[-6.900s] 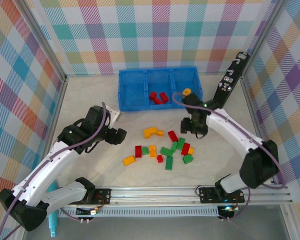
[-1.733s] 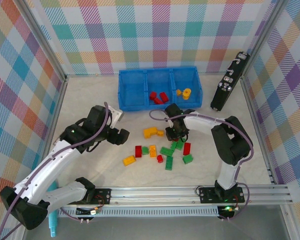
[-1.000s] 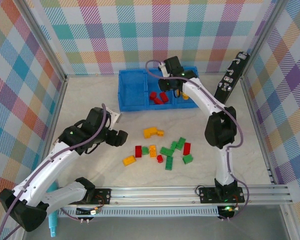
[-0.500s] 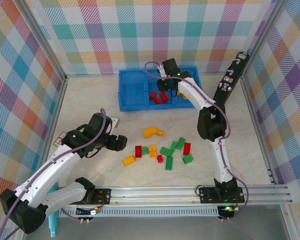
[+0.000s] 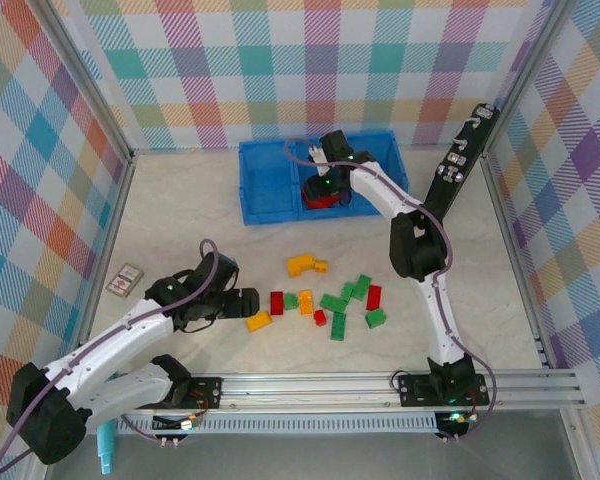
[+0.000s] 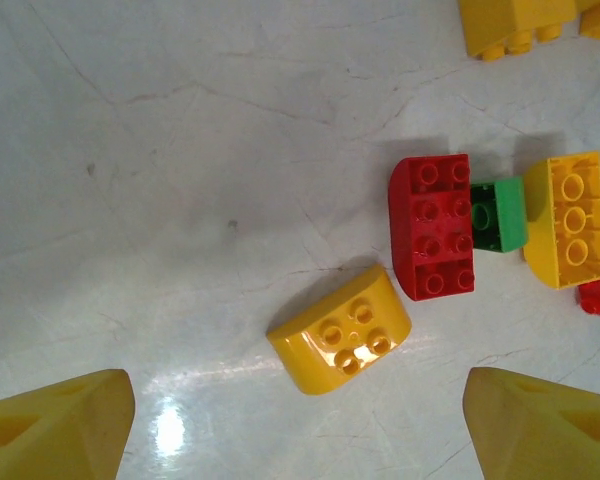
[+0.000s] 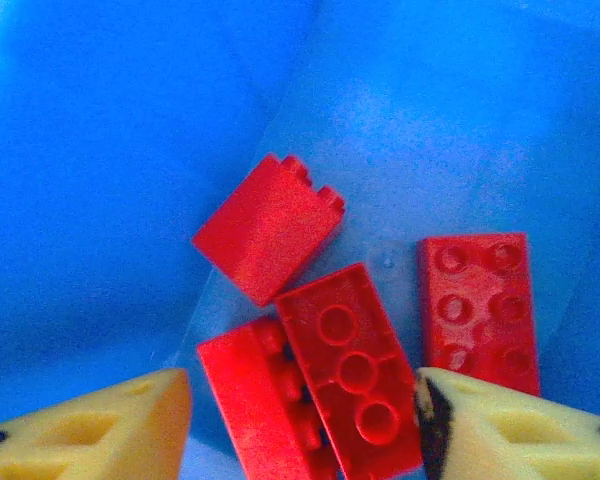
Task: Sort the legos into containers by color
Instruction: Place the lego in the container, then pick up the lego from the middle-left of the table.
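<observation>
— Starting nearest the bases, how does your left side stand?

— My left tool (image 6: 305, 425) hangs low over the tabletop (image 6: 130, 150), fingers spread wide and nothing gripped. A yellow brick (image 6: 340, 345) with a rounded end lies studs-up under the gap, touching neither finger.

— And just past it?

— A red brick (image 6: 433, 240) sits just beyond the yellow one, apart from it. A green brick (image 6: 500, 213) touches its right side, and an orange brick (image 6: 568, 218) stands against the green one in turn.

— The other loose pieces?

— From above, the loose bricks (image 5: 335, 298) lie in a cluster mid-tabletop, red, green and yellow mixed, to the right of my left tool. A small block (image 5: 127, 281) lies well apart on the left.

— Farther back?

— The tray (image 5: 265, 190) sits at the far side of the tabletop. My right arm reaches across to it, and my right tool (image 7: 300, 400) is down in the middle compartment. Its fingers are parted, and I see no grip on anything. Four red bricks (image 7: 270, 240) lie on the blue floor there: two in the gap between my fingers, one tilted just beyond them, and one flat on the right, close by the right finger.

— Anything behind that?

— A black device (image 5: 458, 165) leans along the right wall, near the tray's right end.
</observation>
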